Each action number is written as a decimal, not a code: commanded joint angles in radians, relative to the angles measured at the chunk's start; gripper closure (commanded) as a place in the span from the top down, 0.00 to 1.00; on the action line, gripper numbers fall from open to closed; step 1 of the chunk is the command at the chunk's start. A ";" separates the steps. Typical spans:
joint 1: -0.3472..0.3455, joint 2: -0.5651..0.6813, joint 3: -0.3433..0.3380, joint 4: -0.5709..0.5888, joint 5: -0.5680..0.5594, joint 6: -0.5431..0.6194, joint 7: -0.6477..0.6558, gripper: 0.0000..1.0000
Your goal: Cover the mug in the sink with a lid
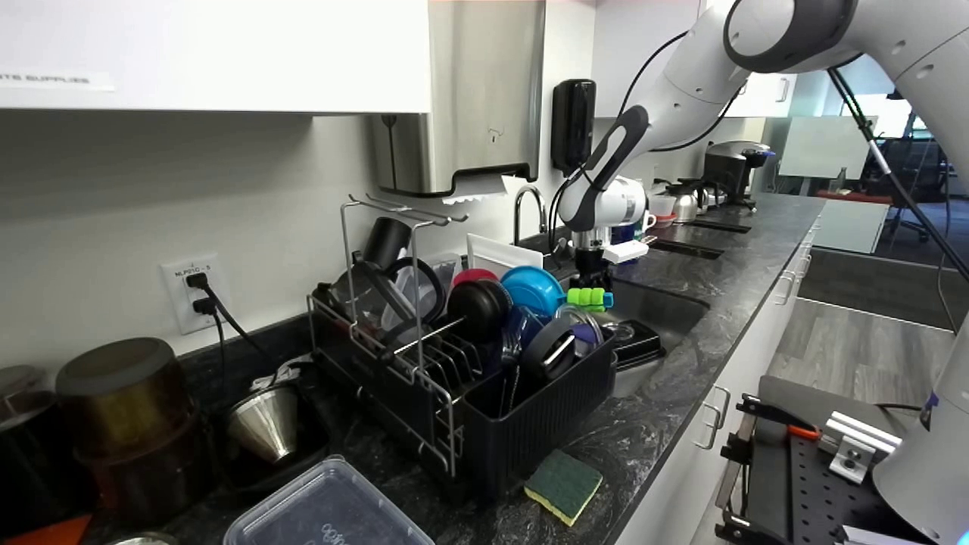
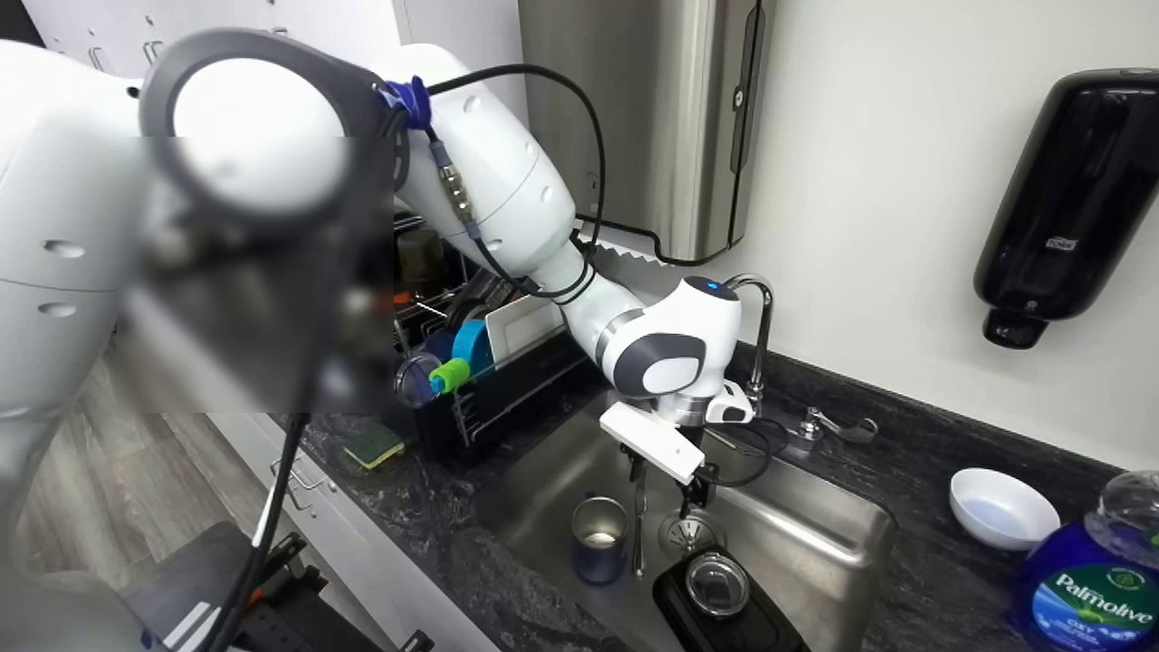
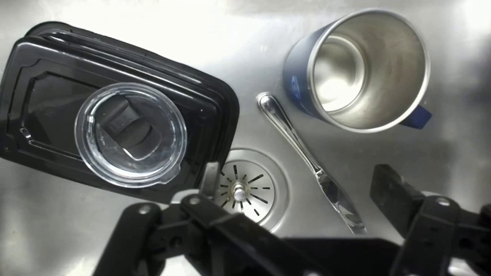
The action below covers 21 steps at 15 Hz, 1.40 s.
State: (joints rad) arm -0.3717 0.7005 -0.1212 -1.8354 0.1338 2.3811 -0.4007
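Pincer [image 3: 296, 174] spread wide, empty, over the sink [image 2: 810, 521]: one mug [image 3: 356, 73] near its front edge, one knife [image 3: 311, 161], one lid [image 3: 130, 134] on black plasticware [image 3: 53, 111].

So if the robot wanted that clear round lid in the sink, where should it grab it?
I'd grip the clear drink lid by opposite sides of its outer rim, bringing the open gripper straight down from above. The lid appears to lie flat on the black plastic container, so its underside looks hard to reach, while its round rim is exposed all around.
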 commanded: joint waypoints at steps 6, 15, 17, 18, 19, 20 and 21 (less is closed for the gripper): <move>-0.051 0.102 -0.011 0.097 -0.046 0.007 0.013 1.00; -0.075 0.181 -0.006 0.129 -0.043 0.023 0.055 1.00; -0.075 0.181 -0.006 0.133 -0.042 0.023 0.058 1.00; -0.075 0.181 -0.006 0.133 -0.042 0.023 0.059 1.00; -0.075 0.181 -0.006 0.133 -0.042 0.023 0.059 1.00; -0.075 0.181 -0.006 0.133 -0.042 0.023 0.059 1.00; -0.074 0.191 -0.007 0.137 -0.050 0.037 0.051 1.00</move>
State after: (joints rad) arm -0.4354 0.8799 -0.1381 -1.7073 0.1055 2.4066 -0.3496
